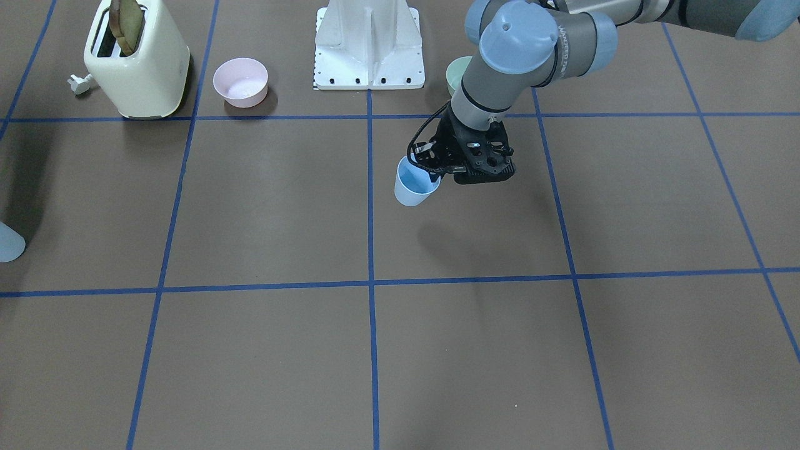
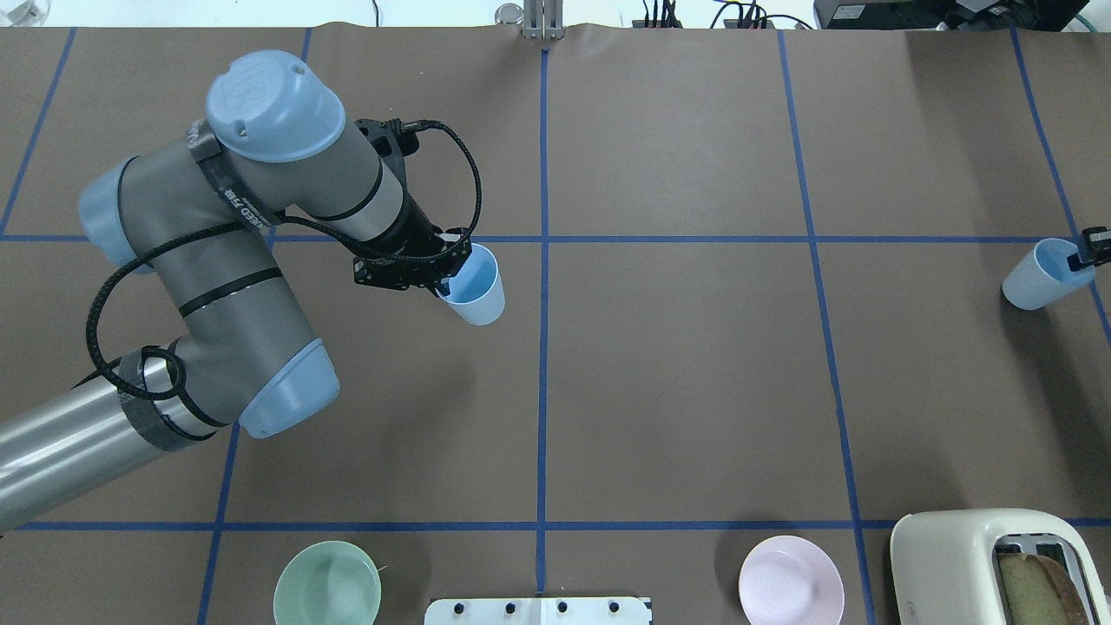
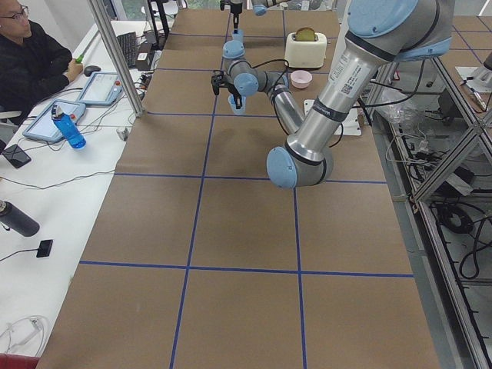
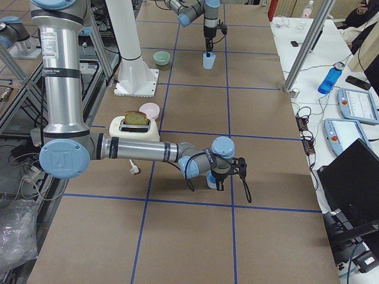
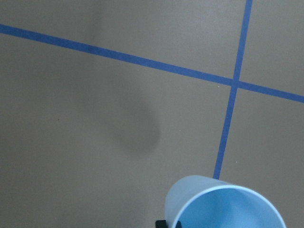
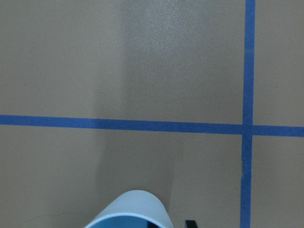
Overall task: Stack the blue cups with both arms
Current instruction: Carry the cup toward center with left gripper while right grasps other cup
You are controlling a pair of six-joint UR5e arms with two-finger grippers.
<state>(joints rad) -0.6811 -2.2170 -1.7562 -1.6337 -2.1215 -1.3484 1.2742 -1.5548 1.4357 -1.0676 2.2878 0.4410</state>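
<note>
One pale blue cup (image 2: 476, 291) hangs above the brown table near the centre line, its shadow on the mat below it. My left gripper (image 2: 453, 271) is shut on its rim, one finger inside and one outside. In the front view this cup (image 1: 412, 185) tilts under the black left gripper (image 1: 432, 170). The other blue cup (image 2: 1035, 278) is at the table's far right edge, where my right gripper (image 2: 1082, 258) is closing on its rim; only a fingertip shows. In the right side view that cup (image 4: 211, 180) sits under the near arm's gripper (image 4: 221, 179). Each wrist view shows a cup rim (image 5: 223, 204) (image 6: 129, 210) at the bottom.
A cream toaster (image 2: 1007, 564) holding toast, a pink bowl (image 2: 791, 580), the white mounting base (image 2: 538, 610) and a mint-green bowl (image 2: 327, 583) line the robot's side. A person (image 3: 31, 61) sits at a side desk.
</note>
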